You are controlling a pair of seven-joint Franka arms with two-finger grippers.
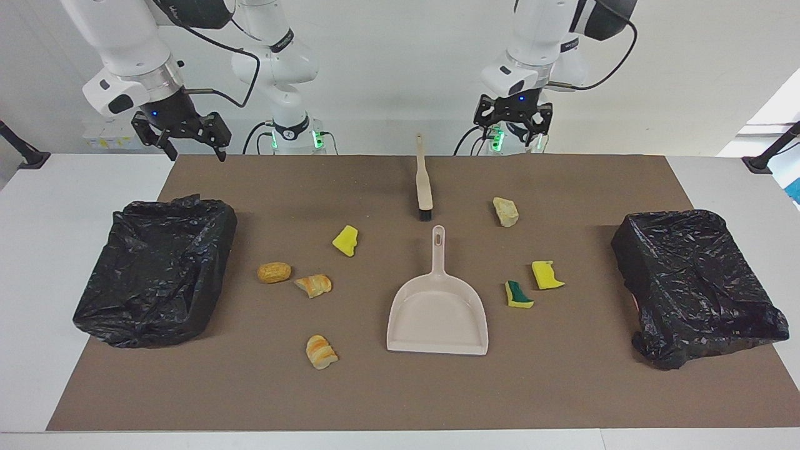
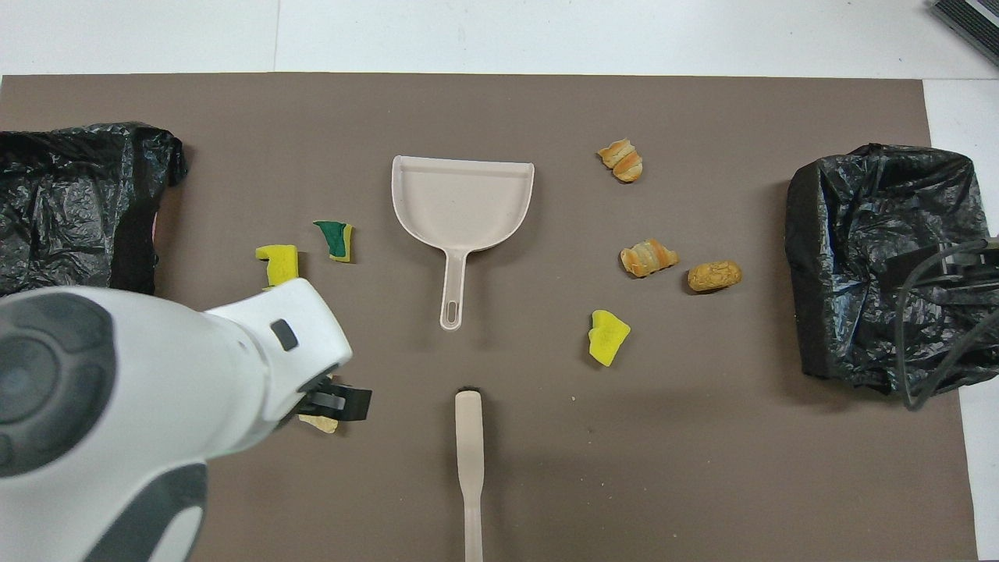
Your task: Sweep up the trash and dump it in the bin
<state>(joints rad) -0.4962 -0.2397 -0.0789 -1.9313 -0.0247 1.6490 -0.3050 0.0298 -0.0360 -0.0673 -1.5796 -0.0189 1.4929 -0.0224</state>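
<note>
While unswept, trash flanking dustpan

A mat covers the middle of the tabletop. One bin sits at the right arm's end of the mat, a second bin at the left arm's end. The dustpan lies midway between them, handle toward the robots. The brush lies just nearer the robots, in line with that handle, apart from it. Four scraps lie between dustpan and the right arm's bin; three more scraps lie toward the left arm's bin. The left gripper hangs over the mat's robot-side edge beside the brush; the right gripper hangs over the right arm's bin.
</note>
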